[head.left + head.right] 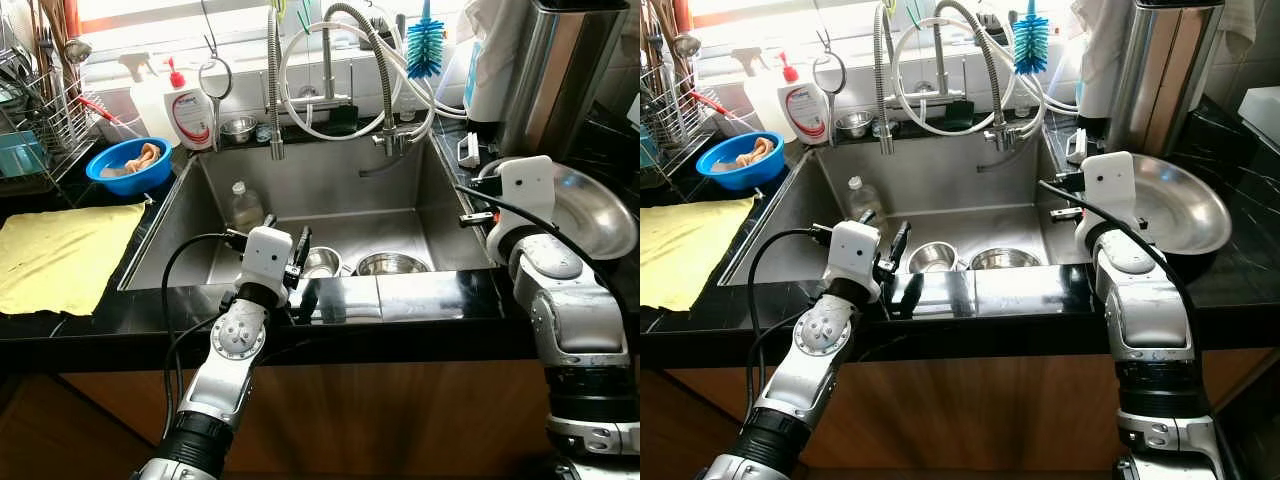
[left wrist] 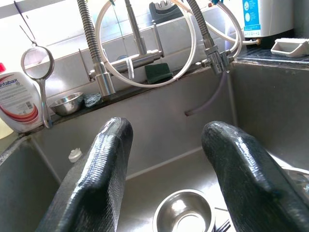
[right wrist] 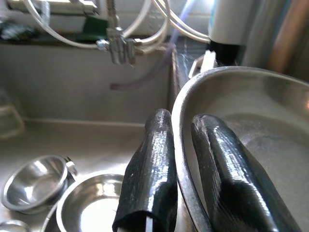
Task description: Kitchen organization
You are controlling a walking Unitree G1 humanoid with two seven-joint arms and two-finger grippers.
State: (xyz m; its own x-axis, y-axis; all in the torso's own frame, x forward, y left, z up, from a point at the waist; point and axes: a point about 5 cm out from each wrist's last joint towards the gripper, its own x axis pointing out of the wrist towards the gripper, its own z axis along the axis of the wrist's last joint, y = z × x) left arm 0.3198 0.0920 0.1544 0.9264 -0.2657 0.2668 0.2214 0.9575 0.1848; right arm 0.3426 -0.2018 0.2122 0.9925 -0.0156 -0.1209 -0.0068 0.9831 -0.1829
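Observation:
A wide steel plate (image 1: 592, 215) rests on the black counter to the right of the sink (image 1: 330, 180). My right gripper (image 3: 181, 159) is shut on the plate's near left rim, one finger inside and one outside. Two small steel bowls (image 1: 322, 262) (image 1: 392, 264) lie on the sink floor. My left gripper (image 2: 169, 183) hangs open over the sink's front edge, just above the left bowl (image 2: 183, 220), with nothing between its fingers (image 1: 300, 250).
A clear plastic bottle (image 1: 243, 207) stands in the sink's left corner. Left of the sink are a yellow cloth (image 1: 60, 255), a blue bowl (image 1: 128, 165), a soap bottle (image 1: 190, 115) and a dish rack (image 1: 35, 120). Faucet hoses (image 1: 330, 60) hang behind; a tall steel canister (image 1: 560, 70) stands back right.

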